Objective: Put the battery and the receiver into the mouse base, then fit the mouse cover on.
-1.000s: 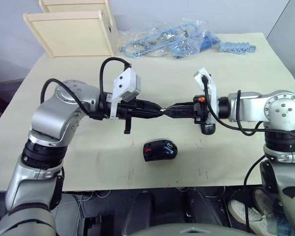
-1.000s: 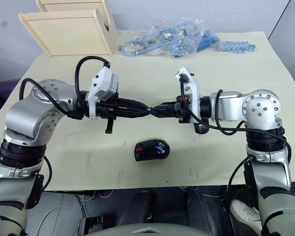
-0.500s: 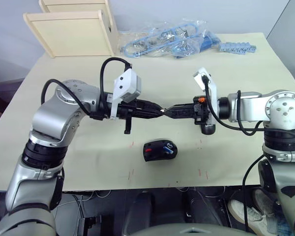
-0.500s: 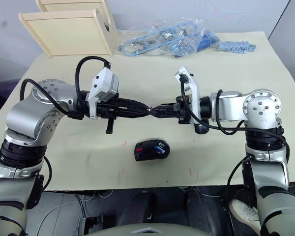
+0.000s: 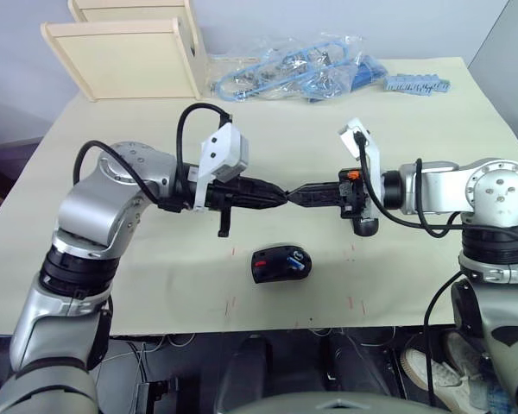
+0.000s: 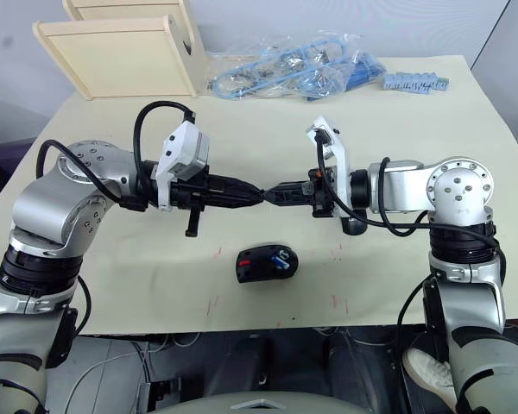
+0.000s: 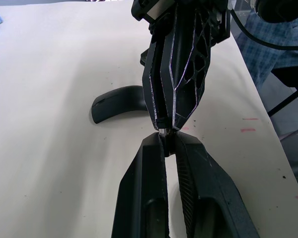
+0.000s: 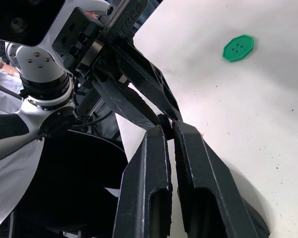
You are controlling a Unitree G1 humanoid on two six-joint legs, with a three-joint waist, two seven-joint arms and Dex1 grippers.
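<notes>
While the mouse base (image 5: 281,263) waits nearest with the battery (image 5: 299,266) seated, the right gripper has just closed for the handover.
Beyond the base, left gripper (image 5: 285,195) and right gripper (image 5: 295,195) meet tip to tip as before, now both pinched on a silver speck, probably the receiver (image 7: 162,132), so it remains uninserted. The left wrist view reveals that speck and the mouse cover (image 7: 116,101) farther off; the right wrist view adds a green disc (image 8: 238,48).

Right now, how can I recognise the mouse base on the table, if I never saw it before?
Look at the beige table, near its front edge, just below the spot where the left claw and right claw meet tip to tip. The mouse base lies there alone: a black oval shell, open on top, with red and blue inside, unlike the plain black mouse cover.
</notes>
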